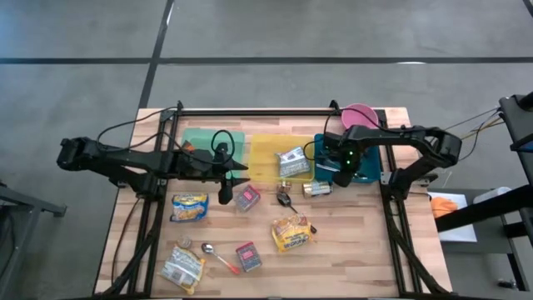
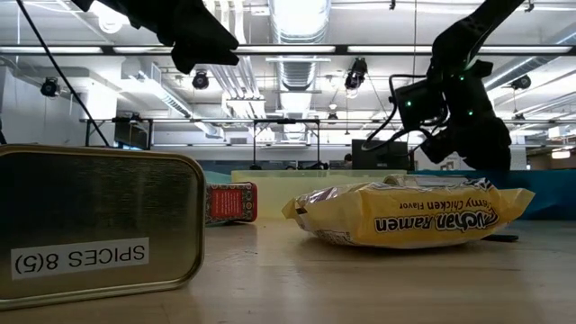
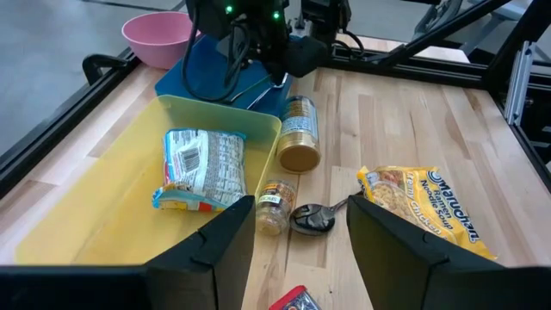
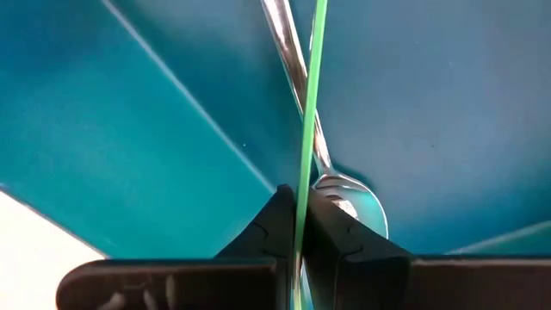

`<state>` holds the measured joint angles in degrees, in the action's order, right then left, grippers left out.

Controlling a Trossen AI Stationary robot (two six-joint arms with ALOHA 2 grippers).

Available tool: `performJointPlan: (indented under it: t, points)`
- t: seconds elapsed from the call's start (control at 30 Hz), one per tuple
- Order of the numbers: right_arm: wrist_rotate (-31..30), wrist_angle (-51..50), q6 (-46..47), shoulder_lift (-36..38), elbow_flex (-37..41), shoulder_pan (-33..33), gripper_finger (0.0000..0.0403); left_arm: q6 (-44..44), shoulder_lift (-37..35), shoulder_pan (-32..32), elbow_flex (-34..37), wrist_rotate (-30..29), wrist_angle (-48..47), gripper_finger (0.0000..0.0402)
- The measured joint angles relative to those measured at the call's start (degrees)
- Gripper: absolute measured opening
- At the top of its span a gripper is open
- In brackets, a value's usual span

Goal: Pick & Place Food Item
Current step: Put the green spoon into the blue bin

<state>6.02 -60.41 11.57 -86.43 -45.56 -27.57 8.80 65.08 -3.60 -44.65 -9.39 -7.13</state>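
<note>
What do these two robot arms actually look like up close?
Both arms are dark, nearly black, built of slim jointed links with black cables looping alongside. The left gripper ends in two flat, matte black fingers. The right gripper has the same dark angular fingers, and small green lights glow on its wrist.

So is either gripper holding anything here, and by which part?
The right gripper, over the blue tray, is shut on a thin green strip, pinched at its edge. The left gripper holds nothing.
</note>
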Motion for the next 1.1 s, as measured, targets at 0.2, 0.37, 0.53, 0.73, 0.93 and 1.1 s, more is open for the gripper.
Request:
performJointPlan:
  t: [0.2,0.37,0.53,0.73,0.93,1.1]
  points:
    - [0.0,0.7,0.2,0.0,0.0,0.0,0.0010,0.0,0.0,0.0,0.0,0.0,0.0,0.0193]
    - [0.0,2.1,1.7,0.0,0.0,0.0,0.0011,0.0,0.0,0.0,0.0,0.0,0.0,0.0193]
    - [0.0,6.1,3.8,0.0,0.5,0.0,0.0011,0.2,0.0,0.0,0.0,0.0,0.0,0.0193]
    - [0.0,9.2,4.1,0.0,1.5,0.0,0.0011,0.2,0.0,0.0,0.0,0.0,0.0,0.0193]
    - [0.0,11.5,3.8,0.0,3.4,0.0,0.0011,0.2,0.0,0.0,0.0,0.0,0.0,0.0194]
    - [0.1,12.9,3.6,0.1,4.7,0.0,0.0011,0.2,0.0,0.0,0.0,0.0,0.0,0.0194]
